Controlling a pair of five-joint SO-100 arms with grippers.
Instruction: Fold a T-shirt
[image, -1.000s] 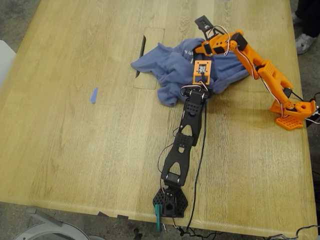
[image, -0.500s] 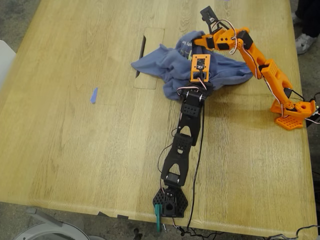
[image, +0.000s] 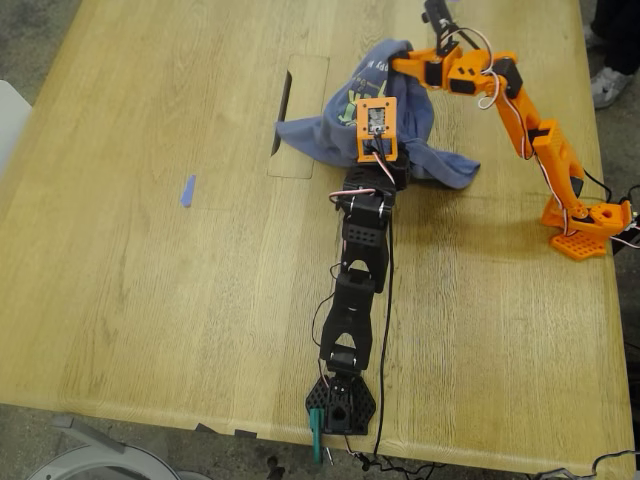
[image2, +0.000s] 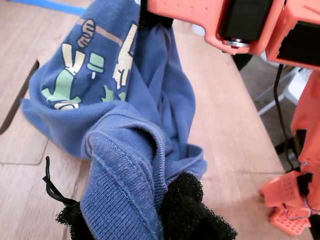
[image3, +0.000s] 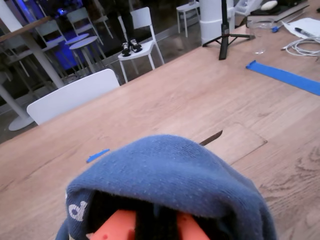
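The slate-blue T-shirt (image: 410, 110) is bunched up and lifted off the wooden table (image: 150, 280) at the exterior view's upper middle. Its green-yellow print (image2: 92, 70) faces the first wrist camera. My first gripper (image2: 160, 212), on the black arm (image: 360, 260), is shut with its black foam pads (image2: 192, 210) on a ribbed hem. In the exterior view it sits under its orange camera mount (image: 377, 128). My second gripper (image: 402, 64), on the orange arm (image: 520, 110), holds the shirt's top, and cloth (image3: 170, 175) drapes over its orange jaws.
A small blue tape strip (image: 187, 190) lies toward the exterior view's left. A rectangular panel (image: 300, 115) with a dark slot (image: 282, 110) is set in the table beside the shirt. The orange base (image: 585, 225) and black base (image: 340, 405) stand near table edges. A person's shoe (image: 610, 85) shows off the table.
The orange arm has risen and swung toward the exterior view's top, lifting the shirt off the table. The black arm followed, swinging left with the hem in its grip.
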